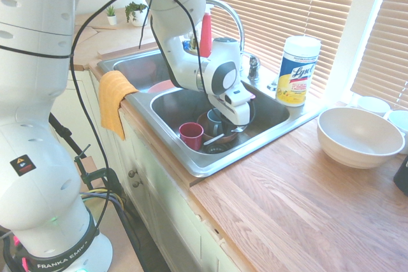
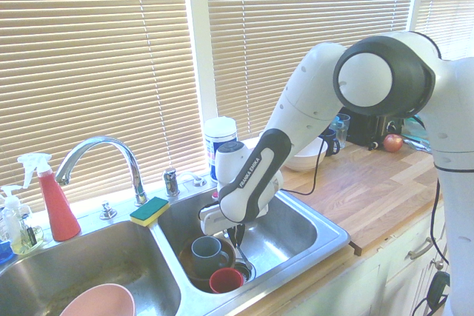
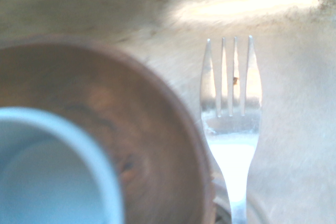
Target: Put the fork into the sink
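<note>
Showing its tined end up close, the fork [image 3: 237,129] has most of its handle out of view; end effector [image 2: 235,233] closed.

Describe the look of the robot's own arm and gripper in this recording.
The arm is glossy white with rounded links, dark grey bands at the joints and white "FRANKA EMIKA" lettering; a black label with an orange mark sits low down. A thin black cable loops along it. The gripper has a white, block-like body.
</note>
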Controlling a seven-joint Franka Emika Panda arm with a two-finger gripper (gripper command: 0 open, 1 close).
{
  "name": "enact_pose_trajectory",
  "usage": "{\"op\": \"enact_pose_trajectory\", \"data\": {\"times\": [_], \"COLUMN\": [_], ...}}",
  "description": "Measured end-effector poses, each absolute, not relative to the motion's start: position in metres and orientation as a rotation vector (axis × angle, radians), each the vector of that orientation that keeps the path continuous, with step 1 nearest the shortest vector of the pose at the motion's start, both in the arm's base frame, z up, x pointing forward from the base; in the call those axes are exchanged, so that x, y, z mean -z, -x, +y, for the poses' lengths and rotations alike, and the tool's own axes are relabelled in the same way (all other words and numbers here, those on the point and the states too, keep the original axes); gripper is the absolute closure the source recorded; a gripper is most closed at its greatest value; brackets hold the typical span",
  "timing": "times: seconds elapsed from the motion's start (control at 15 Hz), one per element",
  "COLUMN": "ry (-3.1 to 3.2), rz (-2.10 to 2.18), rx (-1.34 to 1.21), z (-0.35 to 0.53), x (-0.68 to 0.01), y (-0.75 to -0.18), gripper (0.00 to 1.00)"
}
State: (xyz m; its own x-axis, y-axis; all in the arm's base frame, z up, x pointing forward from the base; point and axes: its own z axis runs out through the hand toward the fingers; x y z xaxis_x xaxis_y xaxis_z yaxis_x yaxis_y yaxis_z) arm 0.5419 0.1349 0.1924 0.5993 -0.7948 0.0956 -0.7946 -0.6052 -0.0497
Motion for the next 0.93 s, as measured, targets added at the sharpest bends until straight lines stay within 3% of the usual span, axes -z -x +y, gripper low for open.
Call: {"op": "enact_pose_trajectory", "data": {"times": [0.07, 0.13, 0.93], "ry": [2.809, 2.810, 2.815], "rz": [1.407, 1.420, 1.408], "rx": [0.169, 0.161, 0.076], "z": [0.130, 0.126, 0.114], "x": [-0.183, -0.174, -0.148], "y": [-0.543, -0.542, -0.541], "gripper": [1.00, 0.00, 0.00]}}
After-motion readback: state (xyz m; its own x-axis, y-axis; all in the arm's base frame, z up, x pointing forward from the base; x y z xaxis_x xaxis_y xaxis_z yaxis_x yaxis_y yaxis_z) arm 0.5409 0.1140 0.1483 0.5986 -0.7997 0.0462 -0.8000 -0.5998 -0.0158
